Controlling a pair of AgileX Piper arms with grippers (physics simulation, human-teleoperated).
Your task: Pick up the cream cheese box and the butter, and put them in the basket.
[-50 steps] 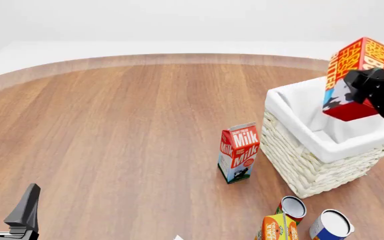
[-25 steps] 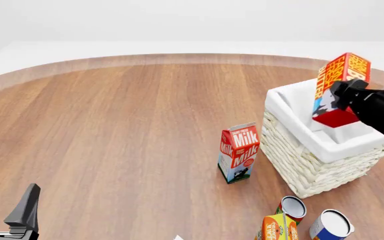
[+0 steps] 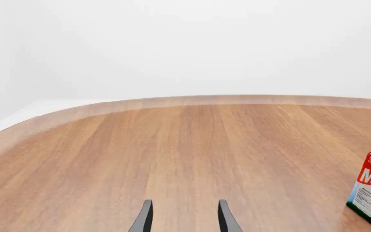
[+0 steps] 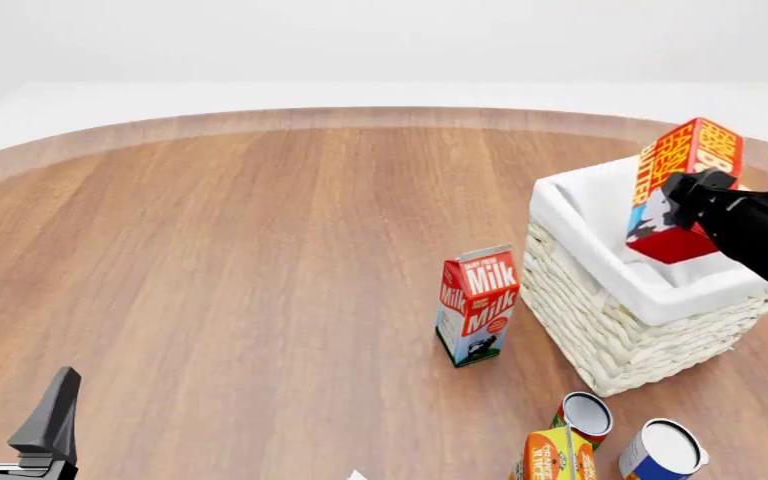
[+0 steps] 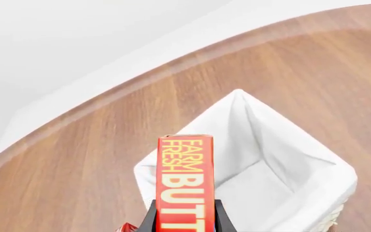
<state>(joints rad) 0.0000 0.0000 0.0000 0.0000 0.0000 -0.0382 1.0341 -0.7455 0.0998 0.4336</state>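
The basket (image 4: 651,300) is sitting on the table's right side, and the butter (image 4: 679,190) is hanging tilted over its opening, pinched between the right gripper (image 4: 686,205) fingers, which are closing tight on both sides. Compared with half a second ago it's sitting a touch lower. The left gripper (image 4: 13,415) is idling near the front-left corner, spread apart and holding nothing.

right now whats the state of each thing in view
butter: held upright over the basket by the right pincer
basket: upright, nothing seen inside
milk carton: standing on the table
left pincer: open, holding nothing
two cans: upright
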